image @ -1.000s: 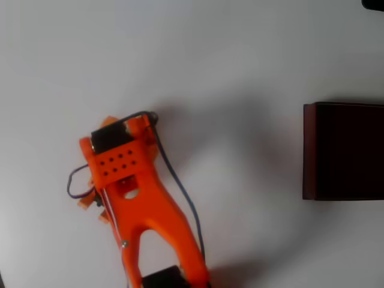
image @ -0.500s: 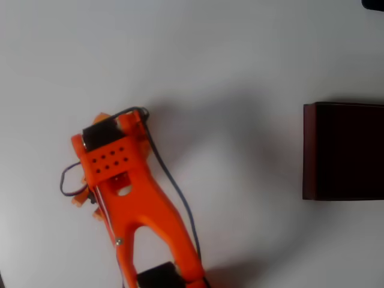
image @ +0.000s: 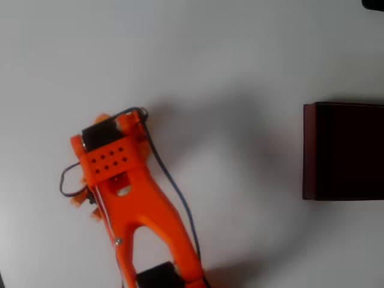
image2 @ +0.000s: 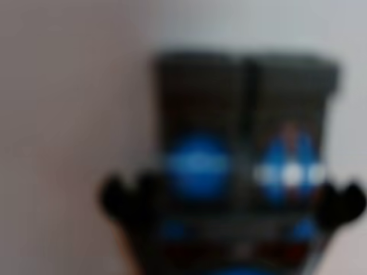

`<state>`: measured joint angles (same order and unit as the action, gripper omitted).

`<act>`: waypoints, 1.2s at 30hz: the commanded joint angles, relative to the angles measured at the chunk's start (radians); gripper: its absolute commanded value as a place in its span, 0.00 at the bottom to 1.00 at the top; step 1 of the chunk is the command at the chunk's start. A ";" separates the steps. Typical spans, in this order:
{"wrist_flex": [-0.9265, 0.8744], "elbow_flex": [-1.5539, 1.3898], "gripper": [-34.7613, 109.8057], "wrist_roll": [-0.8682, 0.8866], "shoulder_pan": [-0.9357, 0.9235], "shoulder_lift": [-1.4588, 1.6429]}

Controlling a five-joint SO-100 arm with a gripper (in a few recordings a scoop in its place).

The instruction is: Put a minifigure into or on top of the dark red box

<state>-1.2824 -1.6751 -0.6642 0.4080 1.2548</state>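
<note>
The dark red box (image: 309, 150) stands at the right edge of the overhead view, its interior almost black and cut off by the frame. My orange arm (image: 117, 165) reaches up from the bottom left, far from the box. The gripper (image: 84, 201) points down under the wrist, and only orange bits stick out at its left side, so its jaws are hidden. In the wrist view the minifigure (image2: 198, 166) is very close and badly blurred: dark blocky parts with bright blue patches. I cannot tell whether the fingers touch it.
The white table (image: 228, 72) lies bare between the arm and the box. A blue cable (image: 171, 180) runs along the arm's right side. A dark corner of something (image: 373, 3) shows at the top right.
The arm's wrist has shifted slightly left and up compared with a second ago. Over the last half second it has hardly moved. The box has stayed put.
</note>
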 commanded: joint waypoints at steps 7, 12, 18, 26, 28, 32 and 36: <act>-0.112 -0.091 0.24 0.370 -0.232 0.534; -0.172 -0.199 0.24 0.611 -0.555 0.844; -0.054 -0.331 0.24 0.693 -0.965 0.997; 0.160 -0.143 0.24 0.762 -1.167 0.635; 0.222 -0.089 0.24 0.779 -1.190 0.523; 0.276 0.048 0.24 0.795 -1.220 0.285; 0.258 0.140 0.42 0.764 -1.220 0.130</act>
<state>-1.0232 -1.6107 0.1074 -0.7977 1.4312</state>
